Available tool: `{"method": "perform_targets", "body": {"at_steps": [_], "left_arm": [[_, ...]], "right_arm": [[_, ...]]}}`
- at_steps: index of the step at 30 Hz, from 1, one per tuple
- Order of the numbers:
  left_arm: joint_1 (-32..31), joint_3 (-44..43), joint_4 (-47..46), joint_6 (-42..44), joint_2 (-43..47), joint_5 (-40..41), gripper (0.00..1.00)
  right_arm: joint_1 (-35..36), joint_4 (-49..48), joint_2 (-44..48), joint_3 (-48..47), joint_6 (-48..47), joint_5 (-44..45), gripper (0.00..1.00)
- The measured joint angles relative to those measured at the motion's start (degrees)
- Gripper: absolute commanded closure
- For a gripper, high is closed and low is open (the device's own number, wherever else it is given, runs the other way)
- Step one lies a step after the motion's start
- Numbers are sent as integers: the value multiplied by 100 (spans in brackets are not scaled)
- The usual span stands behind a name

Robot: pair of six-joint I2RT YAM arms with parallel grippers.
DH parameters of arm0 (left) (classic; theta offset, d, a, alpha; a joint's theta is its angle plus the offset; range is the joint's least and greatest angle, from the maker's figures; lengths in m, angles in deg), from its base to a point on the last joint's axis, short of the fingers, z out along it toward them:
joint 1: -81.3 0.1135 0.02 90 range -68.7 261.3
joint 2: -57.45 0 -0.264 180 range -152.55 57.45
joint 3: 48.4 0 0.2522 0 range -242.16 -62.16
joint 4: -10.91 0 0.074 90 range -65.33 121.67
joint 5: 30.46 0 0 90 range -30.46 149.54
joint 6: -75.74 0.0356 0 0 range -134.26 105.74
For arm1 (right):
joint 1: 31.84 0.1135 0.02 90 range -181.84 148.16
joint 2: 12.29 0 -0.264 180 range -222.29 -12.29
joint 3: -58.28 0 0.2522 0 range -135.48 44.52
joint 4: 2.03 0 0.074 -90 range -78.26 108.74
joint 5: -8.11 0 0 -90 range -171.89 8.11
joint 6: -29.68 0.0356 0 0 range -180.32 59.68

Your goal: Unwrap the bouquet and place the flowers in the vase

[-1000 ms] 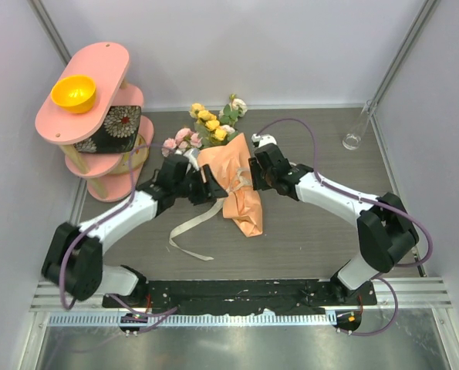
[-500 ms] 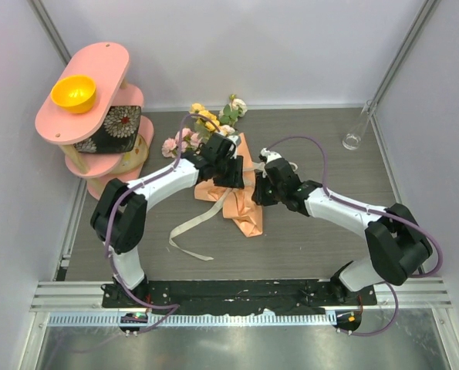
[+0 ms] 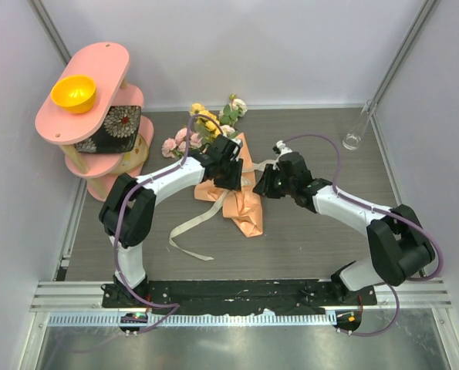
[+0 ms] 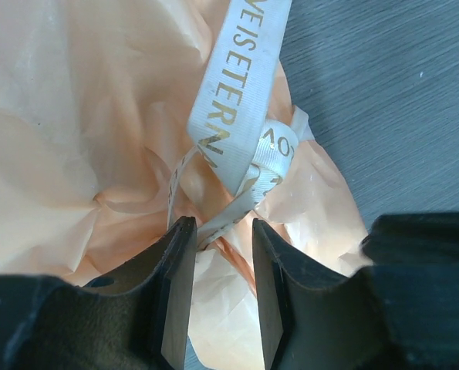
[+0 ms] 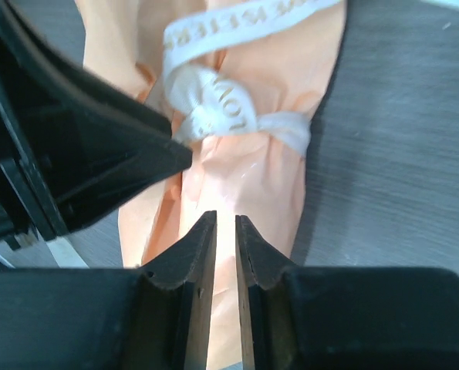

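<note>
Bouquet [image 3: 241,196] at the middle of the table [image 3: 314,239], flowers [image 3: 207,123] toward the back; shelf [image 3: 106,73] back left, bowl [image 3: 73,92] on top; vase [image 3: 358,129] back right.

A pink tiered shelf stand [image 3: 109,60] rests on the dark wood-grain worktop [image 3: 314,239]. On the stand's top tier, toward its left end, sits a yellow bowl [image 3: 73,93] (mouth up). A black box with a floral pattern [image 3: 115,126] lies on a lower tier, partly hidden under the tiers above.

Wrapped bouquet [image 3: 244,217] lies flat, flowers [image 3: 207,123] at far end; vase [image 3: 355,136] far right.
</note>
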Motion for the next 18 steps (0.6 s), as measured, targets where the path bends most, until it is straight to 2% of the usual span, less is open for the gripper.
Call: {"method": "perform_targets", "body": {"at_steps": [4,7,8,10,13,18], "left_arm": [[-9,0,-4,-4,-42,44,60],[-26,0,-13,-11,-44,136,73],[-26,0,-15,-22,-44,190,82],[-28,0,2,-22,-44,278,91],[-31,0,35,-44,-44,459,99],[-31,297,-76,-175,153,616,100]], "right_arm": [[-420,-212,15,9,142,-149,73],[-494,-275,-94,-50,72,-105,73],[-490,-271,-205,-127,11,-96,72],[-487,-258,-501,-326,-129,-63,71],[-476,-238,-876,-566,-422,42,70],[-450,-227,-953,-592,-863,85,68]]}}
